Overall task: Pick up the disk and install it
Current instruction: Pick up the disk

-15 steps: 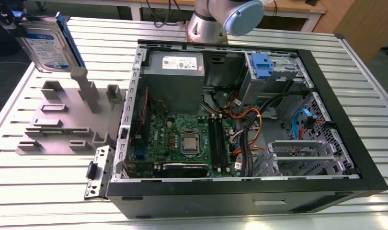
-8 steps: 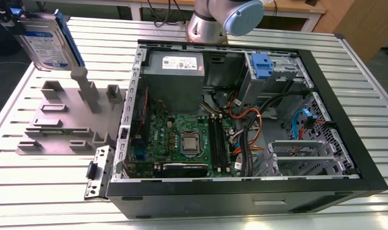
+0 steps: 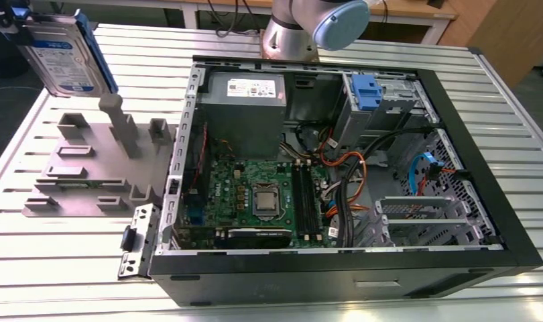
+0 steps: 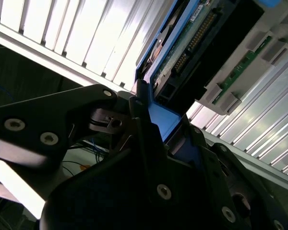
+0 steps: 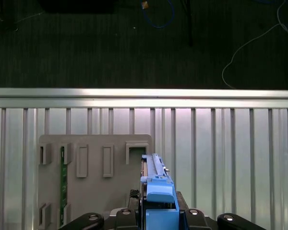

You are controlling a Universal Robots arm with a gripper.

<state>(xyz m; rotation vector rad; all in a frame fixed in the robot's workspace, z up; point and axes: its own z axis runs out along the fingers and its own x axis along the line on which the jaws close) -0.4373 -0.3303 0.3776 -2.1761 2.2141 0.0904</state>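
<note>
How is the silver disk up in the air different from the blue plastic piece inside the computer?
The silver rectangular disk in its blue plastic frame is held up outside the black computer case; the blue plastic bracket sits inside it. The disk wears a white-and-blue label; the bracket is all blue. The disk looks bigger. Both have blue plastic.

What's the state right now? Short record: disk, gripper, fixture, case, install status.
disk: held on edge in the air, apart from the fixture
gripper: jaws shut on the disk's blue carrier end
fixture: grey, slotted, on the table, to the exterior view's left of the case
case: lying open, boards and cables exposed
bracket: blue, in the case's far bay
install: not yet done
</note>
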